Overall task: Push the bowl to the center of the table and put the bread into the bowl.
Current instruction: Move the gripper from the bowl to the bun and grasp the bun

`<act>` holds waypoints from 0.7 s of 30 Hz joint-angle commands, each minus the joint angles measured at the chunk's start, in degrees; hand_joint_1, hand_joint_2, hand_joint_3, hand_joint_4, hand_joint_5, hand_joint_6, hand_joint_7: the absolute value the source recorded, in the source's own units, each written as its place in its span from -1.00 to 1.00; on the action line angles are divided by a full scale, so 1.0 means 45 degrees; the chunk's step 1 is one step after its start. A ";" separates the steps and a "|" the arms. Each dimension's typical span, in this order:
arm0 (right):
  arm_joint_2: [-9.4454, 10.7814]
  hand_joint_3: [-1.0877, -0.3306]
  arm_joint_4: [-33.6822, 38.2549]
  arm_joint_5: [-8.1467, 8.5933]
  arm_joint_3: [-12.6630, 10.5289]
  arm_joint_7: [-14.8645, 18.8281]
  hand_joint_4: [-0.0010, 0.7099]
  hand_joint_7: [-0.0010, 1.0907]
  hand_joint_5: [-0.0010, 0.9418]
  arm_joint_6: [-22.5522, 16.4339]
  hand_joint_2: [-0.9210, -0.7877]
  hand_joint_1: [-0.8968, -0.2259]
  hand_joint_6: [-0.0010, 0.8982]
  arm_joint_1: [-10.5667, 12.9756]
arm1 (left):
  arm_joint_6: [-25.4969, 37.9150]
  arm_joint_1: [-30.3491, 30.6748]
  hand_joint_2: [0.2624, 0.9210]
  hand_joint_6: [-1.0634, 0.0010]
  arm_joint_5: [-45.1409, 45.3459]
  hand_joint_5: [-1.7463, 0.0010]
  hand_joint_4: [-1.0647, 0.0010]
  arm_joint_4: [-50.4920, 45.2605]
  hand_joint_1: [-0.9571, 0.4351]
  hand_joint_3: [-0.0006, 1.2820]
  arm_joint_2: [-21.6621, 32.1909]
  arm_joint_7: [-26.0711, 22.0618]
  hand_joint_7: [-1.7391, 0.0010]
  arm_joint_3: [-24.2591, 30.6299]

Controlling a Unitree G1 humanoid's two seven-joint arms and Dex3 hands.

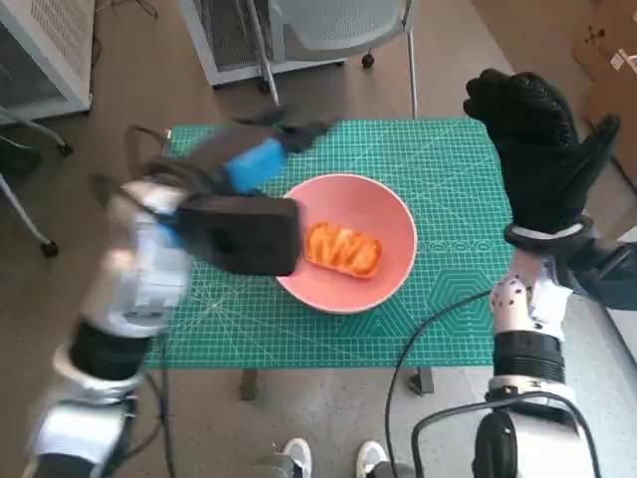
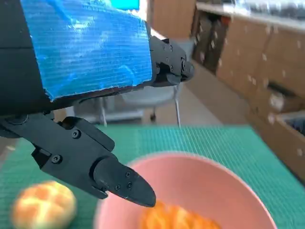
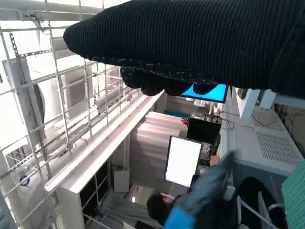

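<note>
One bread sits in the pink bowl mid-tabletop. Left hand hovers spread and empty; right hand too.

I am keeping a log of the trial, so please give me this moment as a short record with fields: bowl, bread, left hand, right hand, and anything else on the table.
bowl: pink bowl on the green mat, near the table's middle
bread: orange bread lies inside the bowl
left hand: left hand over the bowl's far-left edge, blurred; fingers apart, holding nothing
right hand: right hand raised at the table's right side, holding nothing
other: a pale round bun on the mat beside the bowl, seen only in the left wrist view
</note>
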 commanded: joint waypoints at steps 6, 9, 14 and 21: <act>-0.0046 0.09 0.0185 0.0083 -0.0075 0.0213 -0.26 -0.99 -1.00 0.0279 -1.00 -0.24 -0.18 0.0062 | 0.0946 0.1297 0.51 0.59 0.0280 1.00 1.00 -0.1090 -0.25 -1.00 0.1802 -0.0066 0.98 0.1564; -0.0070 0.09 0.0240 0.0089 -0.0113 0.0218 -0.26 -0.99 -1.00 0.0328 -1.00 -0.24 -0.18 0.0026 | 0.1338 0.1482 0.50 0.59 0.0502 1.00 1.00 -0.0939 -0.21 -1.00 0.2119 -0.0093 0.98 0.1618; -0.0059 0.09 0.0385 0.0071 -0.0153 0.0219 -0.26 -0.99 -1.00 0.0382 -1.00 -0.24 -0.17 -0.0069 | 0.1550 0.1856 0.44 0.60 0.0577 1.00 1.00 -0.0343 -0.17 -1.00 0.2439 0.0052 0.99 0.1617; -0.0012 0.11 0.0630 0.0059 -0.0171 0.0341 -0.27 -0.99 -1.00 0.0361 -1.00 -0.26 -0.16 -0.0259 | 0.1679 0.2074 0.38 0.64 0.0345 1.00 1.00 0.0664 -0.17 -1.00 0.2469 -0.0132 1.00 0.1381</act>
